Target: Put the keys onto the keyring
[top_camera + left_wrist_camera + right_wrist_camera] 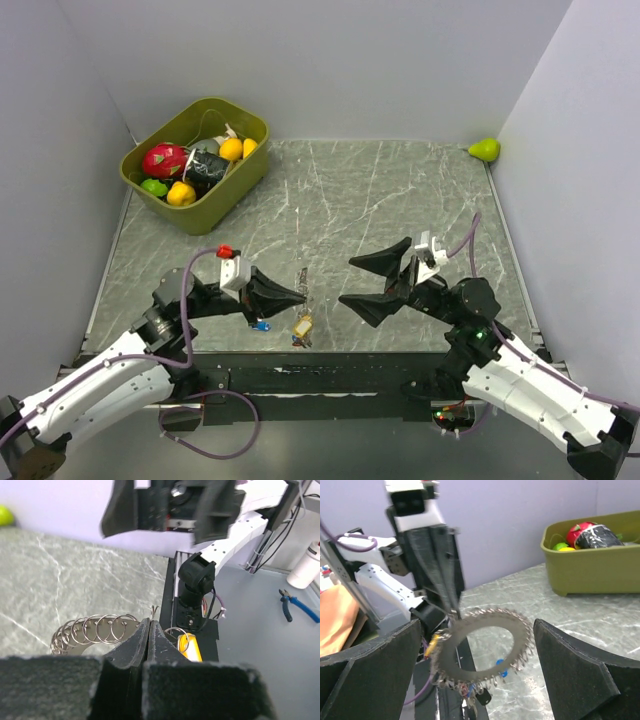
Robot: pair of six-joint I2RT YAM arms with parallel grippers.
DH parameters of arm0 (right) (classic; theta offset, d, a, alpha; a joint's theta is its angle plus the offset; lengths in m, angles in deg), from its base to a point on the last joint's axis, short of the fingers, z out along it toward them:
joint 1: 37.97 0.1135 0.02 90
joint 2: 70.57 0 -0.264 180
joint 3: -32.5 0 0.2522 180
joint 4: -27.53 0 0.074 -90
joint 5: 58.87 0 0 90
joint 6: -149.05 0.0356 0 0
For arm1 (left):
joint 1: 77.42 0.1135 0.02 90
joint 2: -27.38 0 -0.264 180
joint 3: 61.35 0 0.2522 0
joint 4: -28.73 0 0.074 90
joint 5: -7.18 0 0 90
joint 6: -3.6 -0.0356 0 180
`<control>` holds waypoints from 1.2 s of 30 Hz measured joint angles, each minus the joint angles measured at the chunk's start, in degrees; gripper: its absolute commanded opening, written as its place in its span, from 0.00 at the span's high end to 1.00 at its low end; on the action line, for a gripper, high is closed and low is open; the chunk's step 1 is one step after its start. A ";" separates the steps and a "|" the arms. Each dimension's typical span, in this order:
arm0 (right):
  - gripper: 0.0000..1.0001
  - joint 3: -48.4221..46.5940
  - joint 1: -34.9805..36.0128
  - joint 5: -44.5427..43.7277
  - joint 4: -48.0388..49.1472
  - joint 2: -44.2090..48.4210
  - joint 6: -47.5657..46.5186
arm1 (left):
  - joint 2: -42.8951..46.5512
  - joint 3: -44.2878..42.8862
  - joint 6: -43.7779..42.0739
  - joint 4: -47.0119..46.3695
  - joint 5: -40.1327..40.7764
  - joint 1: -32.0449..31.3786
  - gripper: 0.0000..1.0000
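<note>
The left claw (150, 625), clamped on the thin silvery coiled metal keyring (452, 660), holds it upright, likely offering it to the wide-spread right claw (347, 281) opposite.

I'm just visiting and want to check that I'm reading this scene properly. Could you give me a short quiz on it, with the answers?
1. True or false: the right arm's fingers are clamped on the keyring.
2. Where does the green pear sit? A) in the olive bin; B) at the far right corner of the table; C) between the two arms.
3. Fill in the gap: the left arm's fingers are ___ on the keyring.

Key:
1. False: they stand wide open, apart from it.
2. B.
3. shut.
</note>
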 measured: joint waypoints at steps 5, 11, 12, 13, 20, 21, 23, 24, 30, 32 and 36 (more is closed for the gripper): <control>0.01 0.00 -0.17 -0.59 -0.72 -0.96 -0.04 | 2.93 0.22 -3.30 0.87 1.46 -2.12 0.99; 0.01 0.00 -0.17 -2.01 -2.56 -4.52 -0.20 | 2.78 -3.26 -4.22 9.11 7.93 -2.45 0.99; 0.01 0.00 -0.20 -2.23 -2.82 -5.22 -0.17 | 2.54 -4.20 -4.17 10.56 9.35 -2.45 0.99; 0.01 0.00 -0.20 -2.60 -3.19 -6.29 -0.15 | 2.12 -5.22 -4.09 11.87 10.67 -2.45 0.99; 0.01 -0.15 -0.26 -4.44 -7.10 -12.87 0.09 | -3.82 -12.11 -3.72 19.56 16.85 -0.66 0.99; 0.01 -0.35 -0.26 -4.87 -7.87 -13.57 0.07 | -4.81 -12.52 -3.37 20.33 17.11 0.61 0.99; 0.01 -0.63 -0.28 -5.51 -8.74 -14.78 0.07 | -6.05 -12.72 -2.32 21.92 16.00 5.35 0.99; 0.01 -0.83 -0.26 -5.68 -9.44 -15.43 0.04 | -6.47 -12.72 -1.60 22.73 15.17 8.22 0.99; 0.01 -3.85 1.31 -6.86 -13.25 -20.85 -0.85 | -7.39 -12.33 3.30 23.54 7.98 25.18 0.99; 0.01 -5.51 3.04 -7.63 -14.58 -23.54 -1.86 | -7.39 -11.98 4.74 23.50 6.08 29.09 0.99; 0.01 -10.40 8.15 -9.92 -17.16 -31.04 -4.74 | -6.73 -9.92 7.76 22.64 3.80 36.76 0.99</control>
